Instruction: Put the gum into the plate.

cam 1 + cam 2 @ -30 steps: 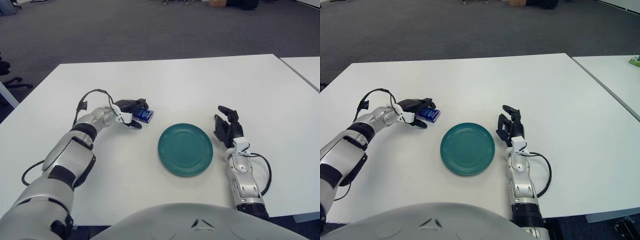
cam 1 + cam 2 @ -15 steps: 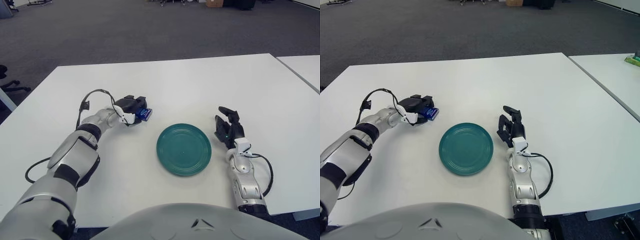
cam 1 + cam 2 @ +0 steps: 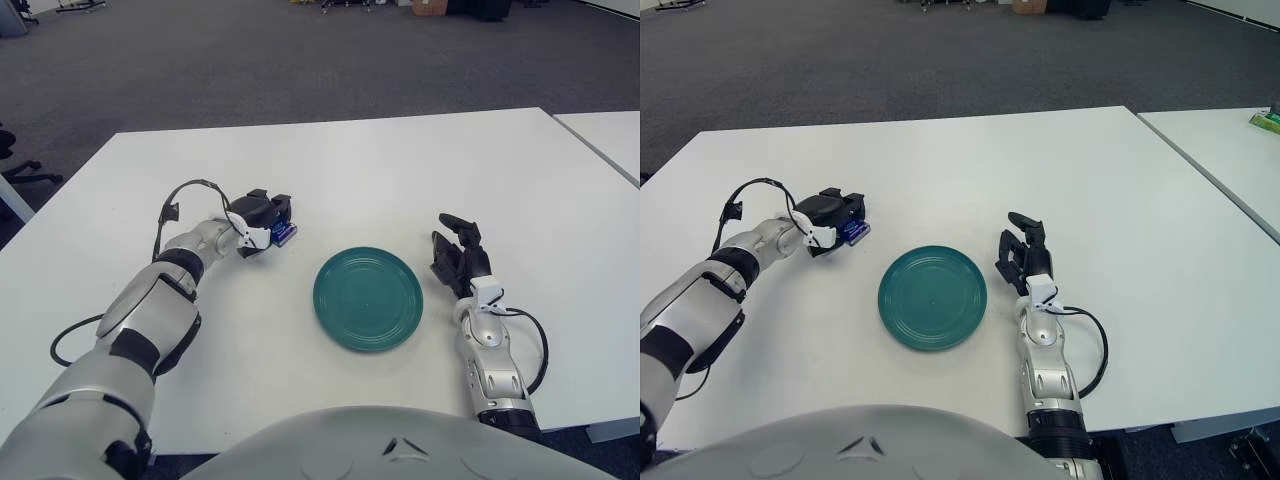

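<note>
A small blue pack of gum (image 3: 284, 234) shows at the left of the white table, with the black fingers of my left hand (image 3: 262, 218) curled over it. The pack sits low, close to the tabletop, a short way up and left of the round teal plate (image 3: 368, 298). Nothing lies in the plate. My right hand (image 3: 458, 255) shows just right of the plate's rim, fingers spread upward and holding nothing.
The white table (image 3: 400, 160) stretches far behind the plate. A second white table (image 3: 1230, 150) stands at the right edge, with a small green object (image 3: 1268, 122) on it. Grey carpet lies beyond.
My left hand has closed its fingers over the gum pack and drawn slightly left, so less of the blue pack shows. The right hand and plate have stayed put.
</note>
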Available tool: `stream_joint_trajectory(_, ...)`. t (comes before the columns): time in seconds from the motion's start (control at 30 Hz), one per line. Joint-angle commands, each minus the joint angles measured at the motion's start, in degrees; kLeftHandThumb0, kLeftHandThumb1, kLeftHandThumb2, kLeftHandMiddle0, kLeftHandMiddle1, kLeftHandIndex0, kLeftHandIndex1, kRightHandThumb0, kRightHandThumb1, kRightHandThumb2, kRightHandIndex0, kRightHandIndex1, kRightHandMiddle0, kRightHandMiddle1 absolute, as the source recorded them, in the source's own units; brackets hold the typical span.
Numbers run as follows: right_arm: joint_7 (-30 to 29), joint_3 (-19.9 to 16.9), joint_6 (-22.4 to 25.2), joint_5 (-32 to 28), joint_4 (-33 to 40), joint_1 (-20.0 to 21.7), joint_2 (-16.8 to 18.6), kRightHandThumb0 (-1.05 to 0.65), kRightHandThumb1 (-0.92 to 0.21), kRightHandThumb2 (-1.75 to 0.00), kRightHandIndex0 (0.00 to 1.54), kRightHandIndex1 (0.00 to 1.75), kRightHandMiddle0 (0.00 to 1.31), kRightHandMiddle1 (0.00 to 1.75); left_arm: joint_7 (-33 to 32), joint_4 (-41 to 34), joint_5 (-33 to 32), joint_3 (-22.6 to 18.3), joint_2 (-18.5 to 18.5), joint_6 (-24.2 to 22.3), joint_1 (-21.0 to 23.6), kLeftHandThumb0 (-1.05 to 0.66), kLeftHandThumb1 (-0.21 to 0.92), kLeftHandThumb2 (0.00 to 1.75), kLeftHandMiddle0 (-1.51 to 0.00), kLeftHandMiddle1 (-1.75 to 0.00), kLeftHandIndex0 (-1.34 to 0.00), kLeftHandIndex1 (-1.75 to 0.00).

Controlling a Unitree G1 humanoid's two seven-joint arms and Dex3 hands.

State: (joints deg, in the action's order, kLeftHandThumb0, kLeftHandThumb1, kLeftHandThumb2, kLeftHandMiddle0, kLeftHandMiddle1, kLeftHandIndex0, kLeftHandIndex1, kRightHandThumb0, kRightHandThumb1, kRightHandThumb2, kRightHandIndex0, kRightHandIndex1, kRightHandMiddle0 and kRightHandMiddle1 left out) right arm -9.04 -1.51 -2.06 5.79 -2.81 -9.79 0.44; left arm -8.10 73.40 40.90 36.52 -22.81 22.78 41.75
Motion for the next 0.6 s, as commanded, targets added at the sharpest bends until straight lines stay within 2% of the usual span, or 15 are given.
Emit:
stream_joint_trajectory(0.0,0.1,-0.8,5.4,0.1,-3.7,-2.4,-0.5,-0.56,-0.92,-0.75,0.50,0.03,0.00,0.87,3.2,2.4,1.2,1.2,0.4,-0.3,-5.9,0.00,0.02,1.61,-0.85,-1.62,-0.63,-1.75)
stream_joint_trajectory(0.33,-0.1,-0.6,5.5,0.2,-3.3,-2.5,-0.1,-0.56,-0.92,-0.72,0.51,0.03,0.00,0.89,0.8,0.8,-1.9,-2.5,-2.3,4.7,-2.1,0.00,0.07,1.56,-0.82,-1.63,-0.59,-1.75)
stream_joint_trajectory(0.43,-0.3,-0.6,5.6,0.3,-3.1,-2.5,0.0,-0.55,-0.92,-0.72,0.51,0.03,0.00,0.89,1.5,-1.0,-3.0,-3.9,-4.1,7.7,-0.7,0.00,0.10,1.54,-0.80,-1.63,-0.57,-1.75)
stream_joint_trajectory(0.57,-0.3,-0.6,6.1,0.3,-2.6,-2.8,0.1,-0.55,-0.92,-0.72,0.50,0.03,0.00,0.89,4.6,-9.8,-8.2,-8.9,-8.5,14.8,-1.0,0.00,0.13,1.51,-0.77,-1.66,-0.54,-1.75)
